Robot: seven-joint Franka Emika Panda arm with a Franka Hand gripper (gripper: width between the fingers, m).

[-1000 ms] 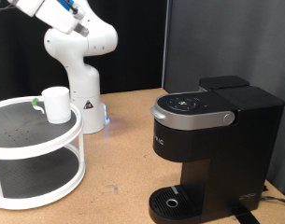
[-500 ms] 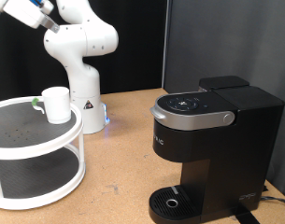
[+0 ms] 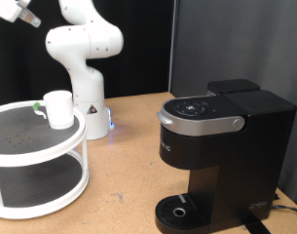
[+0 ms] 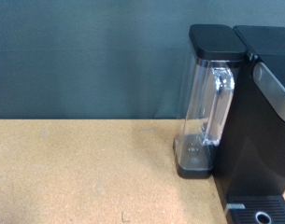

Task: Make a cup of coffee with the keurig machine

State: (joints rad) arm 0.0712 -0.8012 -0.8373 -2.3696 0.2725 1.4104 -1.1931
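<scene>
The white cup (image 3: 58,108) stands upright on the top tier of a white round two-tier stand (image 3: 21,146) at the exterior view's left. Its green-topped handle sticks out at its left. The black keurig machine (image 3: 221,146) stands at the right with its silver-grey lid handle (image 3: 199,123) down and its round drip base (image 3: 179,210) bare. The wrist view shows the machine's side (image 4: 259,131) and its clear water tank (image 4: 206,107). The lower part of the arm (image 3: 19,14) shows, and its end at the exterior view's top left corner. The gripper's fingers show there too.
The white robot base (image 3: 85,73) stands behind the stand. The wooden table (image 3: 129,185) stretches between the stand and the machine. A dark curtain (image 3: 226,39) hangs behind the machine. A cable lies at the table's right edge (image 3: 279,207).
The end of the arm has swung up and to the left, almost out of the exterior view. The cup and the machine have not moved.
</scene>
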